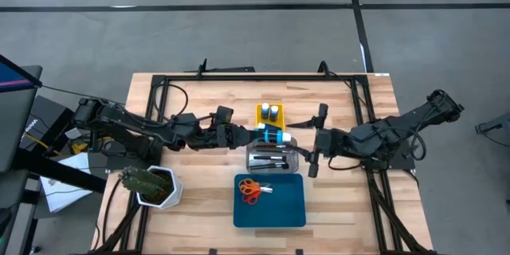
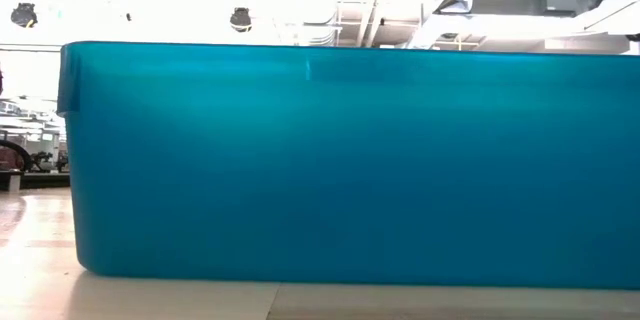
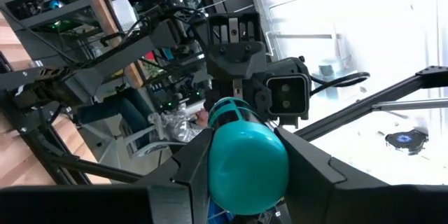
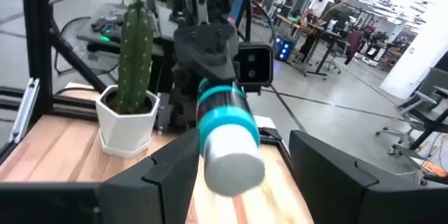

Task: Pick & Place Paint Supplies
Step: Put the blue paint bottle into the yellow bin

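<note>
The small blue bottle (image 1: 273,136) hangs in the air between the two arms, above the gap between the yellow tray (image 1: 260,110) and the clear tray (image 1: 272,159), near the middle of the surface (image 1: 351,223). It looks like light, rigid plastic, smooth and round, so it could roll or slip in a loose grip; the cylindrical body gives the best hold, with pads set across its width. Its long axis lies level, running from one arm toward the other: the rounded blue bottom faces the left arm and the white cap (image 4: 233,158) points at the right arm.

The left gripper (image 1: 253,135) has its jaws closed around the bottom end of the bottle (image 3: 246,162). The right gripper (image 1: 307,145) sits just beside the cap end with its jaws spread wide, one finger (image 4: 334,166) on either side of the cap and, as far as I can judge, not yet touching it. This looks like a handover, and the cap end is the free part to take.

Two more blue bottles (image 1: 270,112) stand in the yellow tray, brushes (image 1: 271,160) lie in the clear tray, and scissors (image 1: 250,190) rest in the blue tray (image 1: 287,207).
</note>
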### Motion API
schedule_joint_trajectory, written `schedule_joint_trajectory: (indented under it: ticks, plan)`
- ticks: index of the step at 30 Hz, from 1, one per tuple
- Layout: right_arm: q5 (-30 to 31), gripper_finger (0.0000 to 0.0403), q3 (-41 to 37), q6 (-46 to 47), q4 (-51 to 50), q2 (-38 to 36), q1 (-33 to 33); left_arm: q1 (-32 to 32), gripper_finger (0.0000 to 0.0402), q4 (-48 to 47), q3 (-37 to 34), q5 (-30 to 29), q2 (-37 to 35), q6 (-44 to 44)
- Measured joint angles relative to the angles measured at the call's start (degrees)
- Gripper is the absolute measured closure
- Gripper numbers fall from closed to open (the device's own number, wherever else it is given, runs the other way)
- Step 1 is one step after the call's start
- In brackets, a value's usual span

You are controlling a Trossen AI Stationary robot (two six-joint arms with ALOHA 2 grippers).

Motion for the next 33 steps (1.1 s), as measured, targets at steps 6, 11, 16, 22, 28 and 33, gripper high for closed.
schedule_joint_trajectory:
  ticks: [6, 11, 16, 22, 28, 33]
  plan:
    - [-2.32, 0.0186, 0.15, -0.38, 0.77, 1.79, -1.23, 0.00, 0.0274, 0.00, 0.00, 0.02, 0.00, 0.31]
    - [-2.53, 0.0191, 0.00, 0.06, 0.55, 1.98, -1.10, 0.00, 0.0273, -0.03, 0.00, 0.05, 0.00, 0.40]
    - [-2.51, 0.0209, -0.05, 0.67, 0.34, 1.58, -0.76, 0.00, 0.0274, -0.05, 0.00, 0.22, 0.00, 0.48]
    - [-2.47, 0.0238, -0.03, 0.95, 0.26, 0.87, 0.04, 0.00, 0.0271, -0.22, 0.00, 0.53, 0.00, 0.49]
    - [-2.54, 0.0274, -0.03, 2.90, -0.39, 0.84, 0.10, 0.00, 0.0273, -0.37, 0.00, 0.98, 0.01, 1.14]
    - [-2.60, 0.0287, -0.03, 3.88, -0.64, 0.83, 0.10, -0.18, 0.0270, -0.42, 0.00, 1.07, 0.02, 1.25]
